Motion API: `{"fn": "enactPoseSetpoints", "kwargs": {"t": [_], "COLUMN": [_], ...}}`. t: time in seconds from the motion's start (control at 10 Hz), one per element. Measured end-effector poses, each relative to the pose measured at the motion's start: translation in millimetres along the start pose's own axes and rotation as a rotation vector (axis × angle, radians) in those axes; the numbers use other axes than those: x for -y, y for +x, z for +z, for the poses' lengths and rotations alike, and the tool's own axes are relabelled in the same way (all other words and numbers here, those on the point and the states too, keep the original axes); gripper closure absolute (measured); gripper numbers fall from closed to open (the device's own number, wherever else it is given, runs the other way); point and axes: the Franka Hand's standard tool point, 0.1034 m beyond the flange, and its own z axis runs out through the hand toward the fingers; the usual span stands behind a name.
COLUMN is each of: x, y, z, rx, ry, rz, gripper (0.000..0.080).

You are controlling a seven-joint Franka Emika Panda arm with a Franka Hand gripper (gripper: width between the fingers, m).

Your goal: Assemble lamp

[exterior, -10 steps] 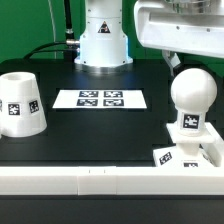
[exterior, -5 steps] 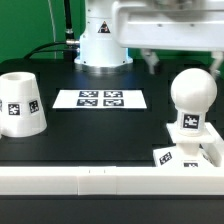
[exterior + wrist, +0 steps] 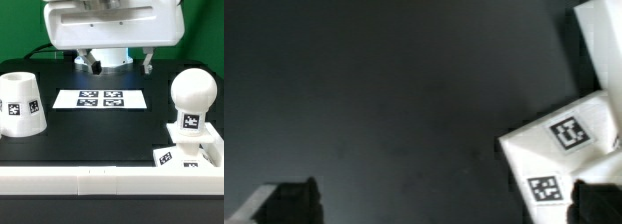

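While the exterior view takes in the whole black worktop (image 3: 100, 125), the wrist view shows only a patch of it with part of the bulb's white base. In the exterior view the shade (image 3: 21, 103) stands mouth-up near the worktop's edge on the exterior view's left. The bulb (image 3: 192, 98) sits upright on the base (image 3: 190, 150) near the front corner on the exterior view's right, just behind the long white rail (image 3: 110, 179) along the front edge. The marker board (image 3: 100, 99) lies flat toward the back, between them.

The gripper (image 3: 119, 63) hangs above the middle of the worktop, its two fingers (image 3: 93, 65) well apart and holding nothing, pointing down. Shade and bulb both lie well clear of it, one to each side. The arm's wide white wrist block (image 3: 112, 24) fills the upper part of the view, in front of the arm's pedestal.
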Motion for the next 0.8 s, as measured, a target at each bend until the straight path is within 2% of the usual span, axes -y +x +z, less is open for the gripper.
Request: {"fn": "enactPoseSetpoints", "kwargs": {"t": [0.2, 0.3, 0.5, 0.7, 0.8], "x": [-3.9, -24.4, -64.5, -103.5, -103.9], "y": [0.1, -4.2, -15.6, -7.6, -7.5], "z": [0.0, 0.0, -4.5, -12.7, -12.6], "rx": [0.0, 0.002, 0.005, -0.006, -0.006], "ry": [-0.001, -0.005, -0.009, -0.01, -0.011], "rz": [-0.025, -0.142, -0.192, -0.208, -0.203], "gripper": [0.0101, 0.0101, 0.0101, 0.0101, 0.0101]}}
